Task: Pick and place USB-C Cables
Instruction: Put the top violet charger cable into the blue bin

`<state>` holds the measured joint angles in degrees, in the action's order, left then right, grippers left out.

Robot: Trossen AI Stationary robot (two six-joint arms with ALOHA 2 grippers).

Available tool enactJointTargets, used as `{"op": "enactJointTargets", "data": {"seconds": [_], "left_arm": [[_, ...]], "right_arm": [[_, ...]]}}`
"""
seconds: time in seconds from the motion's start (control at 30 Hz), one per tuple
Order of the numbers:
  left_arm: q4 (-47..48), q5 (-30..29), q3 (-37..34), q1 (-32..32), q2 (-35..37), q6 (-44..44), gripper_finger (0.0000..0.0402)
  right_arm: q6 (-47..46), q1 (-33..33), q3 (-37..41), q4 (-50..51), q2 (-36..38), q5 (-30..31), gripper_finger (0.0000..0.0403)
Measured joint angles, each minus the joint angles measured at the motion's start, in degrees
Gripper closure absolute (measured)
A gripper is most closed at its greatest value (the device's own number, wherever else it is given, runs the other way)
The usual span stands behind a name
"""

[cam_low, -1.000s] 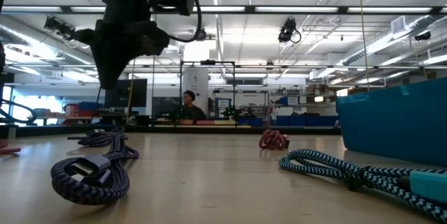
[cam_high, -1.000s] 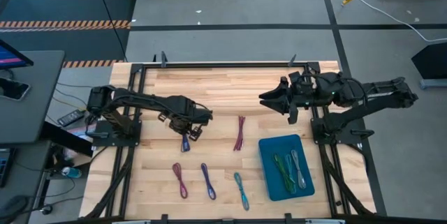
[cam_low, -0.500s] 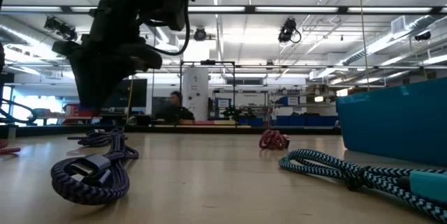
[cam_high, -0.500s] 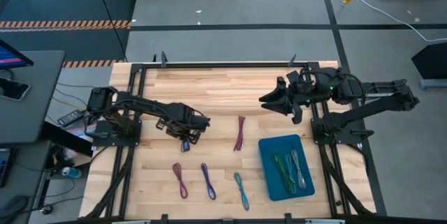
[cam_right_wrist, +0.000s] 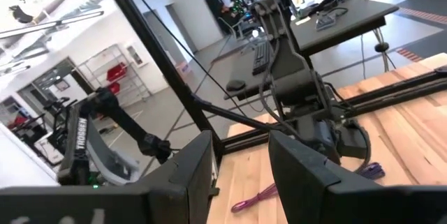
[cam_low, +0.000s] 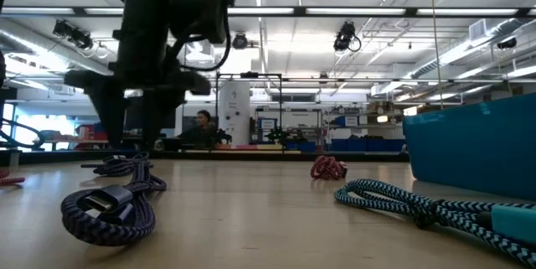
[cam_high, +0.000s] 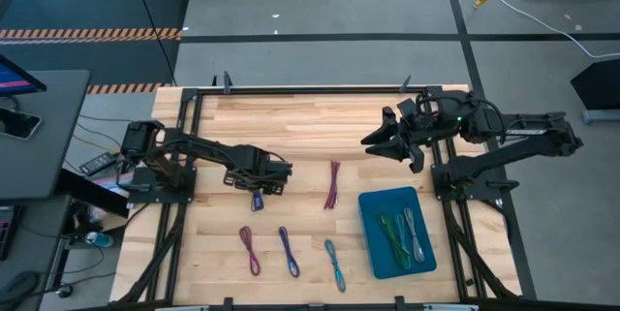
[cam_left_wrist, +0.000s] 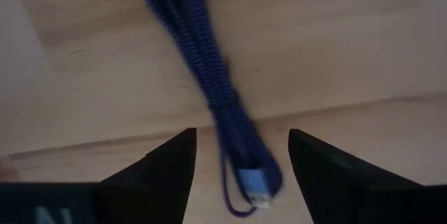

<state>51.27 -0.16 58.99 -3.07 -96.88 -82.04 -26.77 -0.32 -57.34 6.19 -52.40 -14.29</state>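
A dark blue USB-C cable (cam_left_wrist: 209, 77) lies flat on the wooden table (cam_high: 310, 127), left of its middle. My left gripper (cam_left_wrist: 241, 175) points down over it, open. Its two fingers stand either side of the cable's connector end and do not touch it. From above, the gripper (cam_high: 259, 193) hides most of this cable; in the low view it (cam_low: 136, 139) hangs just above it. My right gripper (cam_high: 370, 139) waits raised at the far right, pointing level, open (cam_right_wrist: 241, 175) and empty. Maroon (cam_high: 332, 184), purple (cam_high: 250, 250), blue (cam_high: 289, 251) and teal (cam_high: 334, 264) cables lie loose.
A blue tray (cam_high: 370, 214) at the near right holds green, teal and grey cables. Black frame rails run along the table's left and right sides. Bare wood lies between the maroon cable and the far edge. One person sits at a desk in the room beyond.
My left gripper has come down toward the dark blue cable, rolled about its own axis and opened, so its fingers now stand either side of the cable. The cable has stayed on the table.
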Motion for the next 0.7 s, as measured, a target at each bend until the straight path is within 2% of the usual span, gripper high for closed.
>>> {"op": "enactJointTargets", "data": {"seconds": [0.2, 0.4, 0.7], "left_arm": [[-1.69, 3.21, -5.26, -0.38, 0.01, -3.60, 0.0168], [-15.28, 3.81, -9.38, -0.37, 0.40, -5.87, 0.0172], [-15.93, 0.92, -9.78, -0.48, 0.28, -4.81, 0.0175]], "right_arm": [[-0.01, -0.35, 0.00, -0.20, 1.11, -0.82, 0.0255], [-0.01, -1.05, 0.00, -0.76, 2.18, -0.84, 0.0255], [0.00, -2.12, 0.00, -1.46, 2.47, -0.82, 0.0255]]}}
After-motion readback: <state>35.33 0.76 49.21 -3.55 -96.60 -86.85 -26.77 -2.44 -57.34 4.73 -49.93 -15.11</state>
